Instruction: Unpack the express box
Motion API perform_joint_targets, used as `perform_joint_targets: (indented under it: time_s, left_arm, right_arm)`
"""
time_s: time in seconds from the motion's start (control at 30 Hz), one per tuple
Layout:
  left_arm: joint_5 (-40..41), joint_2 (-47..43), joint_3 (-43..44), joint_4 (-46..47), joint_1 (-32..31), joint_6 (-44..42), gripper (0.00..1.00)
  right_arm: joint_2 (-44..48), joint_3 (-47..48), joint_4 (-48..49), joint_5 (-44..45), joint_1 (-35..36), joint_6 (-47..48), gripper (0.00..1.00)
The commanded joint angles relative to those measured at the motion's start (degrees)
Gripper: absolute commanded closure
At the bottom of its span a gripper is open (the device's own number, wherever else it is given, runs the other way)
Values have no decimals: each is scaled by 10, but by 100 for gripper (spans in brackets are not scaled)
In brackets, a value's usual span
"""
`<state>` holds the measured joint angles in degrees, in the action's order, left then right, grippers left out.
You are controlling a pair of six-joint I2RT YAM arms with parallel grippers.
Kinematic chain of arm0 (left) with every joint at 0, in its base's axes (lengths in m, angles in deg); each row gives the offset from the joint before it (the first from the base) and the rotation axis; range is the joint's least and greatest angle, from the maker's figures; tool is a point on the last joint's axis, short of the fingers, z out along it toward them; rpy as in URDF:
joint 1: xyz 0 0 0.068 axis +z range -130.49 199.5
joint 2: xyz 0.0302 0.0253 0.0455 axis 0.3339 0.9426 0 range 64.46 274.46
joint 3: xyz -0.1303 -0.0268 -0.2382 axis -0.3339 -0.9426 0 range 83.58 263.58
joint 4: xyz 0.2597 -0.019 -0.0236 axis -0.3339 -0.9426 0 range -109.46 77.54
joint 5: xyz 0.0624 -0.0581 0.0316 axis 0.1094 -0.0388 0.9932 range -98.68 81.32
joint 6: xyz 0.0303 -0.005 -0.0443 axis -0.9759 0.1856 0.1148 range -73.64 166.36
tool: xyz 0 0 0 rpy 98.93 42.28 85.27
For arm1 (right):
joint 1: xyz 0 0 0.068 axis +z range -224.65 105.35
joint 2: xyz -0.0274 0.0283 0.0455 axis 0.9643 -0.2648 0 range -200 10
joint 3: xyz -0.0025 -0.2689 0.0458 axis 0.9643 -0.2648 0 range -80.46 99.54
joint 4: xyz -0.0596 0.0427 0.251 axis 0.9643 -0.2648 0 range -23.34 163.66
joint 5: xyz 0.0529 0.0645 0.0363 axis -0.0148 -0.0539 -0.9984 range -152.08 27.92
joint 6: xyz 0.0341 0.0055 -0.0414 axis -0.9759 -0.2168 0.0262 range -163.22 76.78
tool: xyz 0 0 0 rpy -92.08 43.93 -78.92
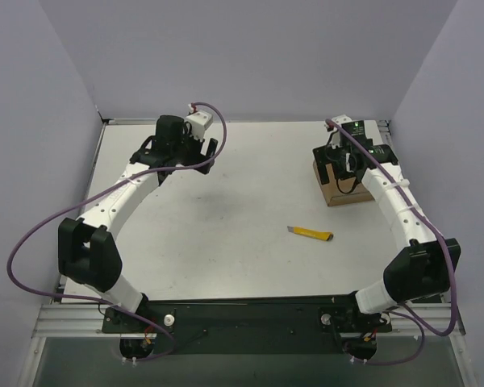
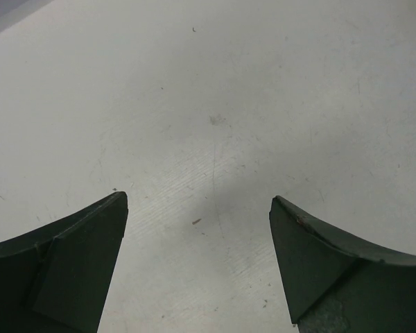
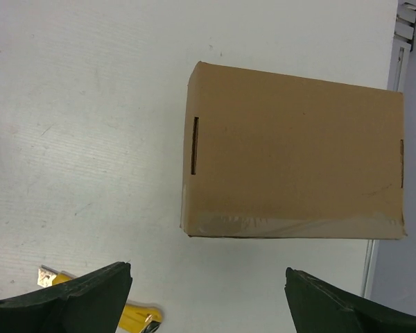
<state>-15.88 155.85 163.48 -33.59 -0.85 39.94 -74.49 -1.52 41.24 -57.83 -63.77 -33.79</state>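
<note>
The express box is a plain brown cardboard box, closed, with clear tape along its near edge and slots at its sides. It lies on the white table at the right rear. My right gripper hovers above it, open and empty, with the box's taped edge just ahead of the fingertips; in the top view the gripper covers part of the box. My left gripper is open and empty over bare table at the left rear, far from the box.
A small yellow utility knife lies on the table in front of the box; it also shows at the lower left of the right wrist view. The table's right edge and grey walls run close to the box.
</note>
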Motion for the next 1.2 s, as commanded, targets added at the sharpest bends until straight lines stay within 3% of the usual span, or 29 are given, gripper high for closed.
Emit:
perform_joint_targets:
  time_s: [0.0,0.07,0.1,0.3,0.5,0.77,1.0,1.17]
  left_arm:
    - [-27,6,18,-51,1,4,7]
    - [-35,10,20,-63,1,0,7]
    - [-37,11,21,-67,1,-5,7]
    - [-11,5,3,-51,1,-10,7]
    - [16,5,1,-37,3,15,9]
    - [20,-9,-25,-47,8,18,9]
    - [14,-6,-29,-96,9,-1,10]
    - [24,-11,-21,-127,14,-21,11]
  right_arm:
    - [-28,51,-35,-38,-49,-9,2]
    - [-62,110,-62,-144,-91,-13,3]
    - [-74,125,-69,-153,-107,-16,5]
    - [-200,232,-65,-45,-160,16,7]
    - [-292,288,-59,-32,-228,-3,8]
    - [-357,349,-59,-96,-303,-13,0]
    - [-443,408,-80,-207,-328,-13,0]
    - [-493,459,-93,-229,-327,-21,0]
